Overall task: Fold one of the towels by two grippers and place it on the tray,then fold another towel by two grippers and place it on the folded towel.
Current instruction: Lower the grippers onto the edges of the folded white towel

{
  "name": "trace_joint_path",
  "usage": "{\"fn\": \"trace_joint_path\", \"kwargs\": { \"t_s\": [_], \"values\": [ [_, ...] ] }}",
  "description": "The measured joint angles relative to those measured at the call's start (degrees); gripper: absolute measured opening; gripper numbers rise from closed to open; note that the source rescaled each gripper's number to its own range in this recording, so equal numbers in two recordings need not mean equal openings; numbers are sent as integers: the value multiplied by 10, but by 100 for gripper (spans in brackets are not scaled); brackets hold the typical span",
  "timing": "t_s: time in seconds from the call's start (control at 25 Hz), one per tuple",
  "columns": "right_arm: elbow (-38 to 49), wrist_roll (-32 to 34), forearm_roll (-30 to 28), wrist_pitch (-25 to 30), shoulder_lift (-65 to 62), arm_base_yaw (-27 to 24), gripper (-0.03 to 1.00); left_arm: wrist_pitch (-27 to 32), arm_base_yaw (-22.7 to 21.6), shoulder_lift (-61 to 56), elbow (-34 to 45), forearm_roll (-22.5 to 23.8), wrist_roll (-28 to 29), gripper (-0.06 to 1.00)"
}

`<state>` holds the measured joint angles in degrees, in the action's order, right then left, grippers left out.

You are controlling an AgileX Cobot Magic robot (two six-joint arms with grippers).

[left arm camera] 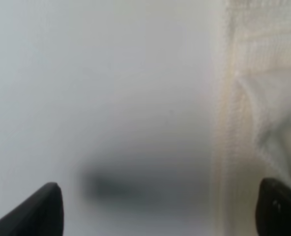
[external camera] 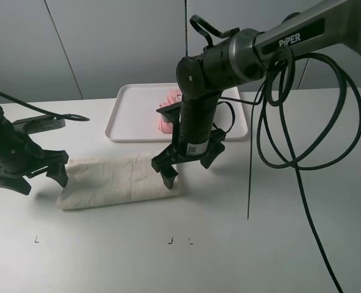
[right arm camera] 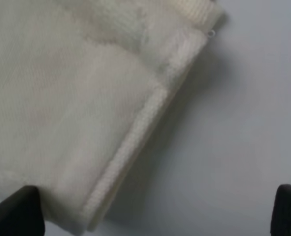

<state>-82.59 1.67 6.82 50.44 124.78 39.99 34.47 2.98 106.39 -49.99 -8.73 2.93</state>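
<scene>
Fingers on both grippers are spread wide and hold nothing. On the left gripper [external camera: 28, 174] the dark fingertips [left arm camera: 42, 209] sit far apart at the lower corners of its wrist view; the right gripper [external camera: 189, 159] shows the same wide gap in its own wrist view.

Between them lies the cream towel [external camera: 116, 180], already folded once into a long band in the lower-left middle of the high view. Its long axis runs left to right, tilting slightly up toward the right. The left gripper sits just off the band's left end, with the hem [left arm camera: 224, 123] crossing the right part of its wrist view. The right gripper stands over the band's right end, 1 finger seeming to touch or nearly touch the cloth near the lower right corner [right arm camera: 101, 206]. Each arm is therefore close to its own end, so the next fold probably means pinching 1 end and carrying it along the band toward the other.

The cloth looks soft and thick, with a ribbed border and 2 layers visible at the edge, so a shallow pinch may catch only the top layer.

Above the band, in the upper middle of the high view, the white tray [external camera: 122, 119] holds the pink towel [external camera: 168, 113], largely hidden behind the right arm.
</scene>
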Motion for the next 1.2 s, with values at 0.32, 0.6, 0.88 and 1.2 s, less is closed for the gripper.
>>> {"fn": "trace_joint_path", "kwargs": {
  "t_s": [0.32, 0.6, 0.88, 1.2],
  "values": [
    [-5, -11, -6, 4, 0, 0, 100, 39, 0, -4, -18, -2, -36, 100],
    [-6, -17, -12, 5, 0, 0, 100, 84, 0, -52, -56, 27, -35, 100],
    [-6, -17, -12, 5, 0, 0, 100, 90, 17, -28, -56, 52, -12, 100],
    [-6, -24, -12, 24, 0, 0, 100, 50, 55, 14, -57, 131, 82, 100]
  ]
}}
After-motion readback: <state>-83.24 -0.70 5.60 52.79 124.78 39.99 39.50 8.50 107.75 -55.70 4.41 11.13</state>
